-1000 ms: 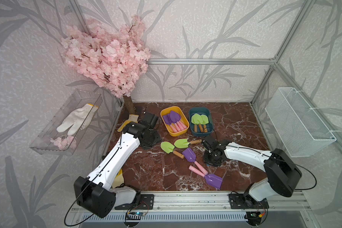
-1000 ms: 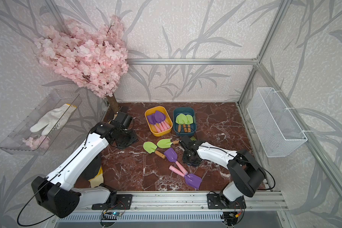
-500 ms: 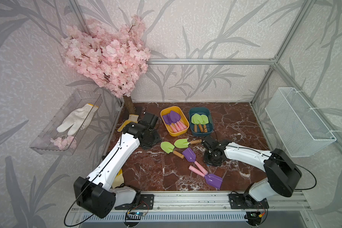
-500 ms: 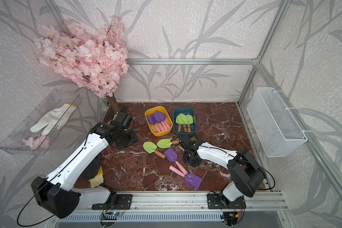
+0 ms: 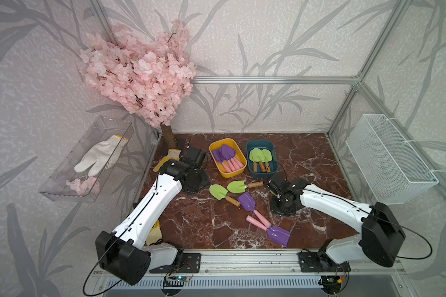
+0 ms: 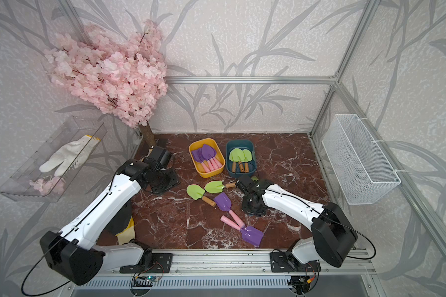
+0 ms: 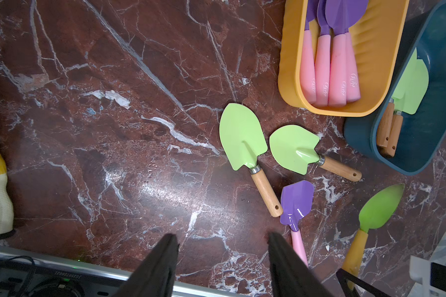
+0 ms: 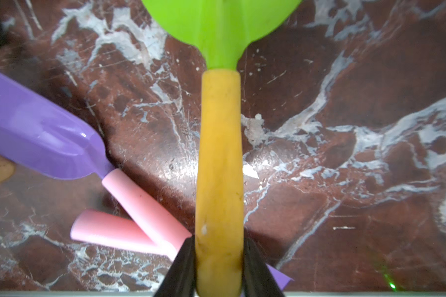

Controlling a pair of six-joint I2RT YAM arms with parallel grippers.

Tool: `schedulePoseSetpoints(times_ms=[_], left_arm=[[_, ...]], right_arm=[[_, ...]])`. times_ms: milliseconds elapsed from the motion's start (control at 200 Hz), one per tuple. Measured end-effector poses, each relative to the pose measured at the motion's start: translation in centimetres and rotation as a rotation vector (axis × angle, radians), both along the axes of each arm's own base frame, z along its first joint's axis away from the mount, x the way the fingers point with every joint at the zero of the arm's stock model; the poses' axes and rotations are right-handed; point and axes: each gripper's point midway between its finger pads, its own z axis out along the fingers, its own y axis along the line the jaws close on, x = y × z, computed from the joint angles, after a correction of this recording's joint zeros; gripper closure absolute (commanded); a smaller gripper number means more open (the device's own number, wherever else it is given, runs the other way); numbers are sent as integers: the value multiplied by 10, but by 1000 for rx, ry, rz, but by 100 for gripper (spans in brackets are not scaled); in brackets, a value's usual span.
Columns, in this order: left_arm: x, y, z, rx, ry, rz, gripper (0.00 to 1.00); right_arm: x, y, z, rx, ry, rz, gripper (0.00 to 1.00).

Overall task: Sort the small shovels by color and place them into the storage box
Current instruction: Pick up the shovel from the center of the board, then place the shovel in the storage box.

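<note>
Clamping right tool (image 8: 218, 239) on yellow-handled green shovel (image 8: 219, 154), likely for lifting into teal tub (image 5: 264, 173); holding left tool (image 7: 223, 236) apart, empty.

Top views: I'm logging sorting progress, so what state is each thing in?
Yellow tub: holds purple shovels.
Teal tub: holds green shovels.
Yellow-handled shovel: gripped by its handle.
Right gripper: shut on it.
Left gripper: open, empty.
Wooden-handled green pair: unsorted.
Purple pair: unsorted, handles overlapping.

Yellow tub (image 5: 232, 175): purple shovels (image 5: 228, 154); teal tub (image 5: 261, 175): seemingly three green shovels (image 5: 259, 155).
</note>
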Motion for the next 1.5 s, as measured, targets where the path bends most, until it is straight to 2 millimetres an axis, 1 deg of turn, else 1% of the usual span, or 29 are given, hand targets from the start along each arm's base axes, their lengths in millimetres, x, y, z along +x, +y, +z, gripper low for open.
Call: schedulePoseSetpoints(times_ms=[300, 480, 620, 700, 810, 940, 1155, 1330, 1500], left_arm=[[0, -1, 0, -8, 1, 1, 41], [-1, -2, 1, -11, 2, 0, 41], [-1, -1, 2, -14, -4, 0, 41], [-2, -1, 4, -16, -9, 0, 41], [-3, -1, 4, -16, -10, 0, 41], [-4, 0, 5, -16, -10, 0, 41], [-5, 0, 4, -13, -3, 1, 41], [-8, 1, 4, -8, 7, 1, 41], [-10, 3, 3, -3, 14, 3, 41]], right_arm=[[-9, -19, 45, -49, 0, 132, 82], [-5, -23, 75, -53, -23, 203, 83], [9, -24, 99, -36, -38, 240, 83], [23, -20, 110, -24, -39, 258, 83], [44, -12, 120, -3, -20, 283, 83], [72, -5, 121, 20, 12, 292, 83], [111, 12, 115, 58, 52, 291, 83], [138, 24, 98, 72, 80, 281, 83], [168, 27, 80, 74, 96, 250, 83]])
